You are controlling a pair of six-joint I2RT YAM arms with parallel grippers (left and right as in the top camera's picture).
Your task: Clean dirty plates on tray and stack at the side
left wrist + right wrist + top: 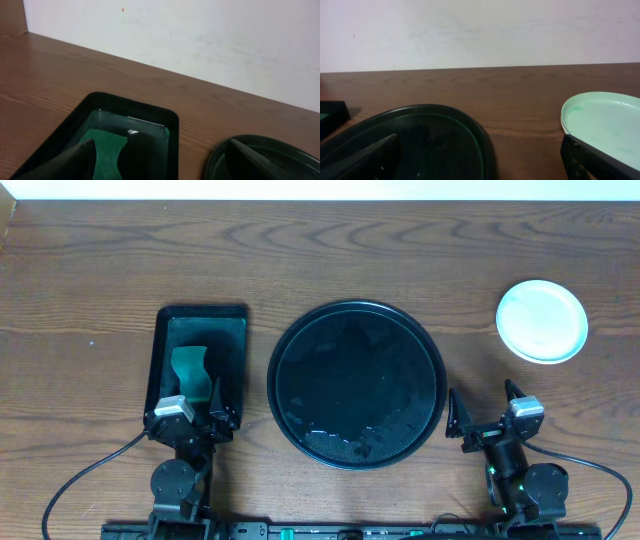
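Plates (542,321) | right of tray (330,345) | ahead of parted right jaws, untouched

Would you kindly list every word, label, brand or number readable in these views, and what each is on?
None is readable. The round black tray, rectangular tray, green sponge, stacked plates, table and wall carry no writing.
Green specks on the bar at the overhead view's bottom edge are too small to read.
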